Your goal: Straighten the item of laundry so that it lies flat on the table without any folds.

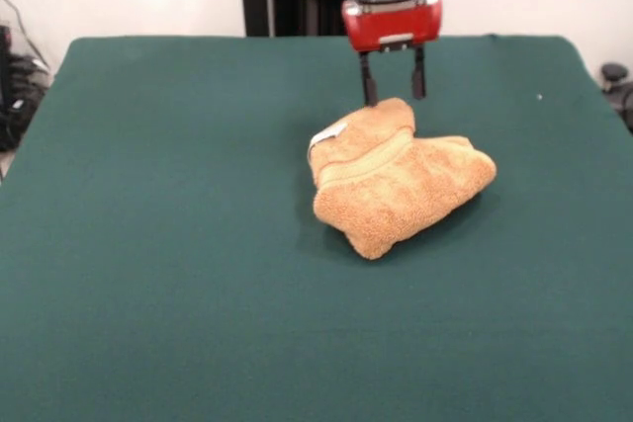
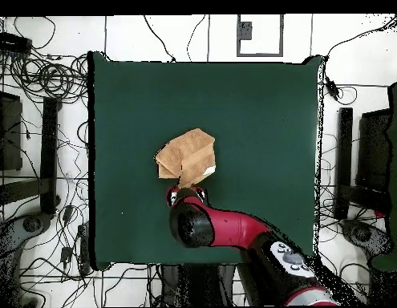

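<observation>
The orange-tan terry towel (image 1: 401,177) lies crumpled in a thick, folded heap a little past the middle of the dark green worktop (image 1: 158,244), toward the robot's side. In the front view the heap runs from a rounded bulge at the near lower edge up to a raised hump at the far end, with a second lobe spreading to the right of the picture. A woven band (image 1: 374,159) crosses the upper fold on a slant. A small white label (image 1: 327,133) sticks out at the heap's upper left edge; any writing on it is too small to read.

The claw (image 1: 394,86) hangs straight down from the red wrist housing (image 1: 392,22) just behind the towel's raised hump. Its two dark fingers (image 1: 368,81) stand apart with green cloth showing between them, and they hold nothing. The tip of the finger on the picture's left reaches the top edge of the hump; whether it touches the terry cannot be told. The other finger ends well above the worktop beside the towel.

From overhead the towel (image 2: 187,155) sits left of the worktop's centre, and the red and black arm (image 2: 233,228) comes in from the bottom edge, its end meeting the towel's nearest edge. Cables cover the floor round the worktop.
</observation>
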You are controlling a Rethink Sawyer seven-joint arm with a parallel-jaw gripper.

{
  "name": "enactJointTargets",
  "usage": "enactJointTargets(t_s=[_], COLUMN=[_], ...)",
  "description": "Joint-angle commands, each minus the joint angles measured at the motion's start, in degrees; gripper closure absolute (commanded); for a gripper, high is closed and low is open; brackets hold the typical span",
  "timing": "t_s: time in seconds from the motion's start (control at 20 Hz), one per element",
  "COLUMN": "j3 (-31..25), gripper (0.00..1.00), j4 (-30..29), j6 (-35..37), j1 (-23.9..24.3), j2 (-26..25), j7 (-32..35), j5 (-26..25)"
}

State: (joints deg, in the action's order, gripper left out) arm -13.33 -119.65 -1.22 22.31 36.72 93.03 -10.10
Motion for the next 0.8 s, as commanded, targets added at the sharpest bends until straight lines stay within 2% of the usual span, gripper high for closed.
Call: enactJointTargets(t_s=[0.05,0.25,0.65,0.8], j3=[2.02,2.28,2.08,1.55], gripper=[0.0,0.0,0.0,0.0], j4=[-0.9,-2.18,-1.33,-1.22], j6=[12.25,12.44,10.8,8.15], j1=[-5.59,-6.1,-5.4,-4.55], j2=[4.61,6.43,4.26,2.4], j7=[10.15,11.32,11.01,11.17], j5=[4.91,4.96,4.78,4.25])
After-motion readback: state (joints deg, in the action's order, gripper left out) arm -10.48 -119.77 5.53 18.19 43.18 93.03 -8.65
